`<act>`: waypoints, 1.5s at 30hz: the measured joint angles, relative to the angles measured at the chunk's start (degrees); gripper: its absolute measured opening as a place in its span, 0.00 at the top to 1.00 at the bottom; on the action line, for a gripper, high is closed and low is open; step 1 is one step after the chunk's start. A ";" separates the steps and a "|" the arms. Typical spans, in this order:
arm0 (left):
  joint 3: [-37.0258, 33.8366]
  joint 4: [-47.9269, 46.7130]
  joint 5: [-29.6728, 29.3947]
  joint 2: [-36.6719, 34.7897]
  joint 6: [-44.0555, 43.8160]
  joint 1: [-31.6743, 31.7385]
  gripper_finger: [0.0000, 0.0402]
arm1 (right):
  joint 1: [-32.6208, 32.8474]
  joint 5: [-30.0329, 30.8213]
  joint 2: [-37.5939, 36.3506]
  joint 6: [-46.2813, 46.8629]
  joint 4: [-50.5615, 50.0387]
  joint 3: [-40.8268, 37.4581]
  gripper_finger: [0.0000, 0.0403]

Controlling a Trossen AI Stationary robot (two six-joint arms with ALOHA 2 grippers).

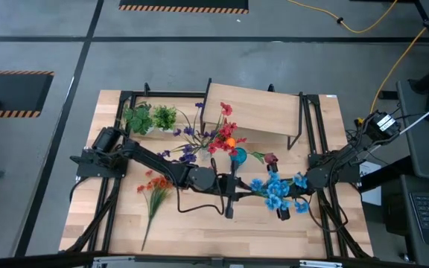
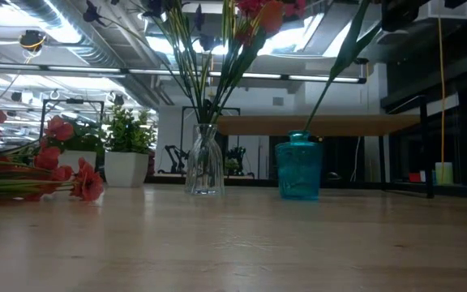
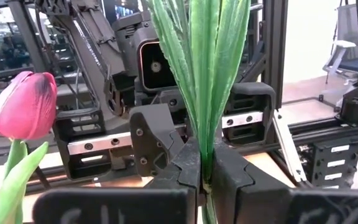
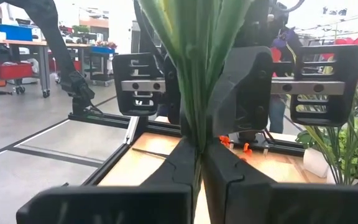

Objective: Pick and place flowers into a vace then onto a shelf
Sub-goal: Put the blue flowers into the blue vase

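A blue-bloomed spray [image 1: 275, 190] hangs over the table's middle right, between my two grippers. My left gripper [image 1: 246, 189] comes from the left and is shut on its green stalks [image 3: 204, 93]. My right gripper [image 1: 287, 196] comes from the right and is shut on the same green bundle [image 4: 197, 62]. A teal vase [image 1: 238, 155] holds a dark red bud [image 3: 27, 106] by its stem. A clear vase [image 2: 203, 162] holds red, purple and orange sprays. An orange-red spray [image 1: 155, 186] lies flat on the table at the left. The shelf [image 1: 255, 112] stands at the far side. My left gripper pinches the bundle of green leaves and stems [image 3: 202, 163] between its two fingers, coming level from the table's left. The leaves fan out past the fingertips toward the other gripper. The spray is clear of the table. My right gripper pinches the same green bundle [image 4: 197, 146] between its two fingers, coming level from the table's right. The leaves fan out beyond the fingertips toward the left gripper. The spray is lifted clear of the tabletop.
Two green leafy tufts [image 1: 136, 117] [image 1: 164, 117] in white pots [image 2: 126, 166] stand at the far left. The shelf's black legs [image 1: 298, 134] stand just behind the vases. Bare wood lies along the table's near edge [image 1: 222, 238].
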 joint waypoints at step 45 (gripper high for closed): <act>-2.33 -29.99 -10.74 -7.69 -5.31 -20.59 0.99 | 3.79 14.63 -0.04 3.48 -2.30 -6.13 1.00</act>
